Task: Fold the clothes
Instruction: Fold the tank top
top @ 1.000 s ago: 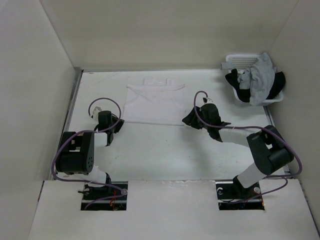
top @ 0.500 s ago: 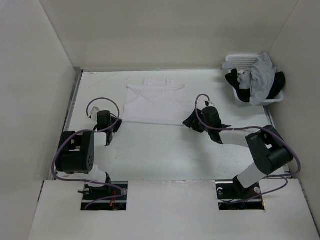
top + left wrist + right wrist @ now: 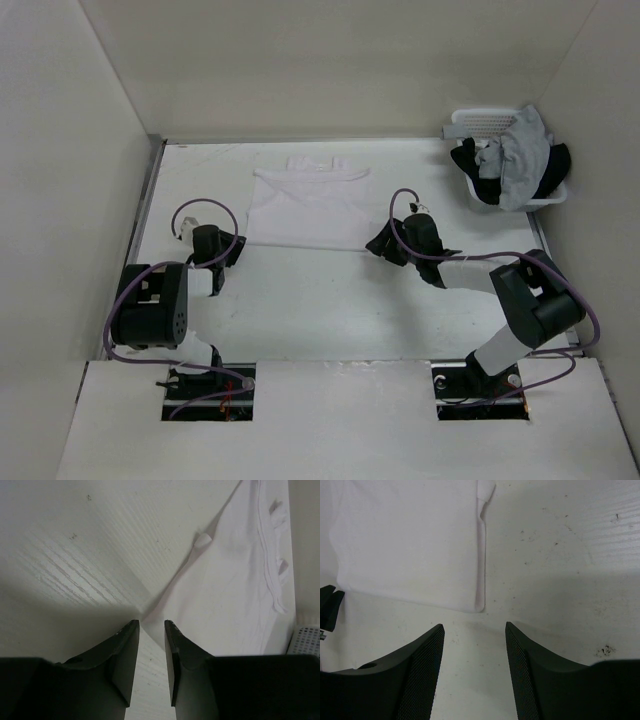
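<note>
The clothes, one white T-shirt (image 3: 308, 205), lie folded flat at the back middle of the table. In the left wrist view the shirt (image 3: 235, 580) spreads to the upper right, its near corner just ahead of my left gripper (image 3: 151, 624), whose jaws stand a little apart with bare table between them. From above, the left gripper (image 3: 235, 247) sits at the shirt's near left corner. My right gripper (image 3: 378, 243) is at the near right corner. It is open (image 3: 474, 626), and the shirt's corner (image 3: 479, 605) lies just beyond its fingertips, untouched.
A white basket (image 3: 470, 125) stands at the back right corner, holding a grey garment (image 3: 520, 150) and a black garment (image 3: 465, 165). White walls close in the table on the left, back and right. A metal strip (image 3: 150, 190) runs along the left edge.
My left gripper's jaws closed and then parted again, with no cloth between them now. The right gripper opened wider and came down a little at the shirt's corner.
</note>
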Tool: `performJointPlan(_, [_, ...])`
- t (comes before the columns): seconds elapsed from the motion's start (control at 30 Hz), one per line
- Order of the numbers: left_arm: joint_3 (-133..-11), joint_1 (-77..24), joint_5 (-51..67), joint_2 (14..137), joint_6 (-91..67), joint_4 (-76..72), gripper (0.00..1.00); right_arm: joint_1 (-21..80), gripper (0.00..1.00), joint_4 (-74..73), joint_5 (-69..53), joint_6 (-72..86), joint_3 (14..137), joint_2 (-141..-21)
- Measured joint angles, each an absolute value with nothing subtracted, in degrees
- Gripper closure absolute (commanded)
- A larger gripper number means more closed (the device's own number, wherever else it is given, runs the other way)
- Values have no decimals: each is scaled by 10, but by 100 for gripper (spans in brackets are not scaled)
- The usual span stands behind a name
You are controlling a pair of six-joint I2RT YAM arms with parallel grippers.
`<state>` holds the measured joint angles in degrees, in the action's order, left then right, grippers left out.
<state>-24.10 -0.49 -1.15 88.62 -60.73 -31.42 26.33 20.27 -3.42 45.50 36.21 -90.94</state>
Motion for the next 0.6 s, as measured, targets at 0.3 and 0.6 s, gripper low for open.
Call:
performJointPlan(0.3, [-253,-7,-10,908,-613,-317,95,263,43,211,-32,459,361,-917])
performJointPlan(0.6, [-258,-8,-8,918,-619,-325,100,265,52,209,-32,463,364,-932])
